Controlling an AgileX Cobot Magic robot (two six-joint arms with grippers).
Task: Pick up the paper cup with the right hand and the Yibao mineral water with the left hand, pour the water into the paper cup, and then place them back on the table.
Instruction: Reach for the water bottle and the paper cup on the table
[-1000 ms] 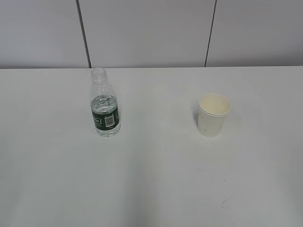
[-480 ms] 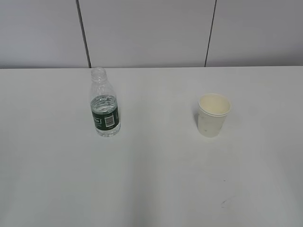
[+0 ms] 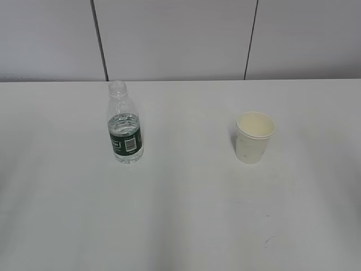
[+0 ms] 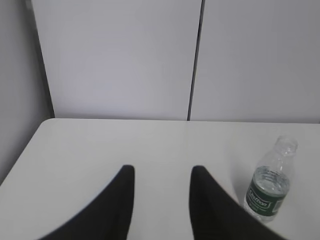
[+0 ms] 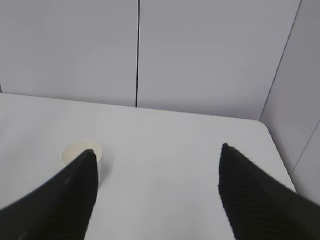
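White table [image 3: 180,226]: half-full bottle [image 3: 124,127], empty cup [image 3: 254,137]

Pale wall panels at the back

A light grey panelled wall [image 3: 175,39] stood behind everything, split by thin dark vertical seams [image 3: 99,39]. In the right wrist view a side wall [image 5: 295,115] met it at the corner, equally plain and pale.

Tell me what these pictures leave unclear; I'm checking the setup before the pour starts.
- Paper cup: right wrist view, lower body hidden behind a finger of the open right gripper.
- Yibao mineral water: left wrist view, base hidden by a finger of the partly open left gripper; label text blurred.
- Cup contents: exterior view, inside bottom not visible.
- Both arms: outside the exterior view.
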